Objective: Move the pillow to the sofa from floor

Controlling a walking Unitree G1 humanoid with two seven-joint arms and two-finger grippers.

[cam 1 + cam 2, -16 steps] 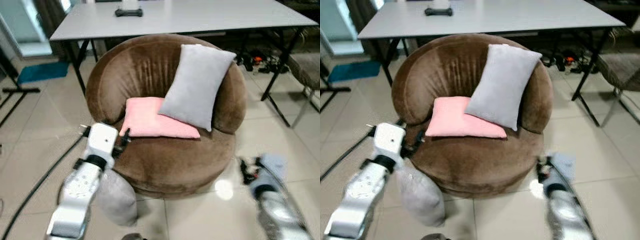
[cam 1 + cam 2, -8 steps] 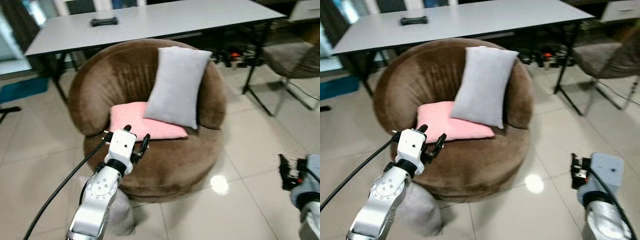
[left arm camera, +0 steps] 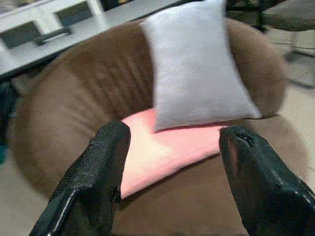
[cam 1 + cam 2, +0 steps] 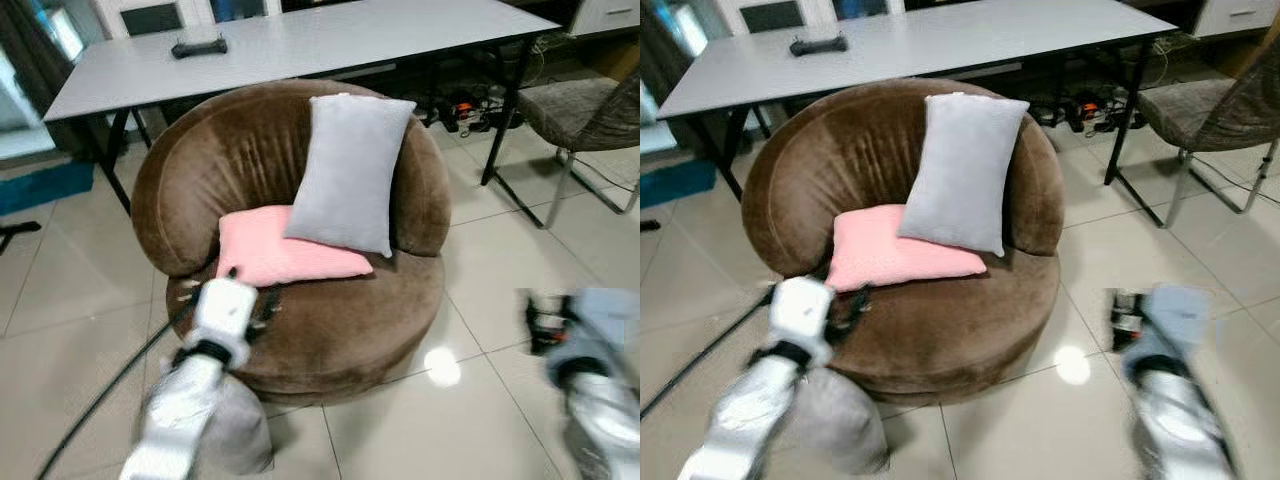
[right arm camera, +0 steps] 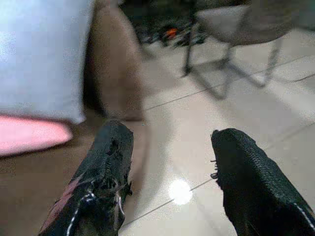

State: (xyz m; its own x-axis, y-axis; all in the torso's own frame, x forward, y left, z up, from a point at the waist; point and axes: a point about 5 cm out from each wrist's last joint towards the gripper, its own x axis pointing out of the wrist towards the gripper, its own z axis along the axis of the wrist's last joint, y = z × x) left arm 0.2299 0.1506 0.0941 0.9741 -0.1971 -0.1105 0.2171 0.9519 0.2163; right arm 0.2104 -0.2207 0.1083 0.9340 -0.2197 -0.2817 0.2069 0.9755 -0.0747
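Lying on the tiled floor (image 4: 60,330) at the round brown sofa's (image 4: 330,330) front-left foot, 1 grey pillow (image 4: 235,435), plump, long axis indiscernible. Left gripper (image 3: 172,147) agape, empty. Right gripper (image 5: 170,162) likewise.

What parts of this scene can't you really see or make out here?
- Grey pillow on the floor: mostly hidden behind the left arm in both eye views.
- Left tool and right tool: motion-blurred in the eye views.
- Black object on the table: too small to identify.
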